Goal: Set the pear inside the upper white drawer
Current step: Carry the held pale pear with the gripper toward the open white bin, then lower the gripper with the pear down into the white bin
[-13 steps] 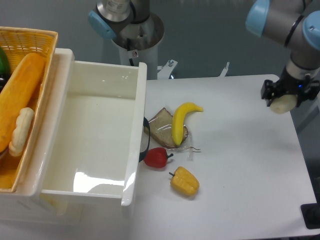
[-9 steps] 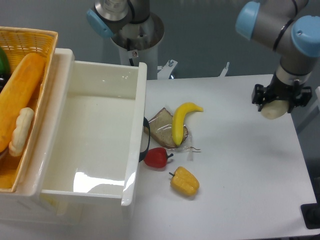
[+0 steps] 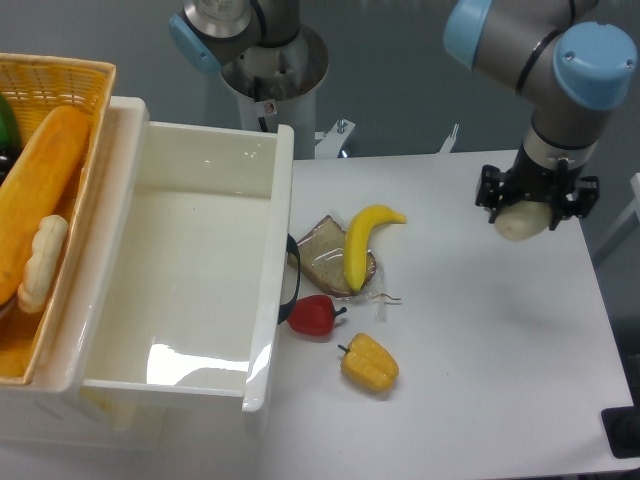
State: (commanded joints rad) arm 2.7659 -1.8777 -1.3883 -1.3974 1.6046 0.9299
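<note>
The claw (image 3: 533, 205) is closed around the pear (image 3: 522, 221), holding the pale fruit in the air above the far right part of the desk (image 3: 480, 330), well to the right of the upper white drawer (image 3: 190, 260). Between the pear and that drawer lie a banana (image 3: 362, 243) resting on a bagged slice of bread (image 3: 325, 262), a red pepper (image 3: 313, 315) just beside the drawer's right wall, and a yellow bell pepper (image 3: 369, 363) nearer the desk's front. A yellow wicker basket (image 3: 60, 85) holding bread stands against the drawer's left side.
</note>
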